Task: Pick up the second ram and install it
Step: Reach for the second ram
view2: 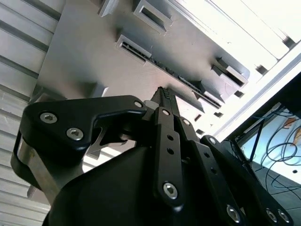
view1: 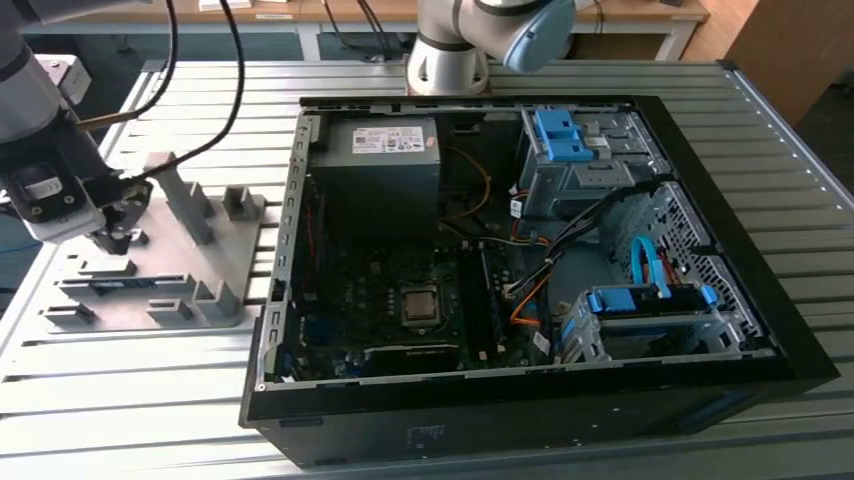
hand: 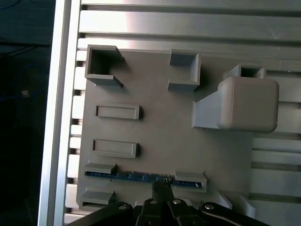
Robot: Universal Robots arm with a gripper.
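The second ram (hand: pixel 136 176) is a thin blue stick standing on edge between two grey blocks of the holder plate (hand: pixel 160 132). It also appears as a blue sliver (view1: pixel 123 284) in the exterior view and as a dark strip (view2: pixel 186 82) in the second wrist view. My gripper (hand: pixel 161 187) hangs just above the stick's middle, fingertips pressed together with nothing between them. In the exterior view the gripper (view1: pixel 118 240) sits over the plate at the exterior view's left. The black fingers (view2: pixel 163 96) taper to a single tip.
An open computer case (view1: pixel 534 250) lies to the exterior view's right of the plate, with motherboard (view1: pixel 400 300), power supply (view1: pixel 380 160) and blue drive brackets (view1: pixel 561 135). A tall grey post (hand: pixel 247 103) and several small blocks rise from the plate. Cables hang beside the arm.
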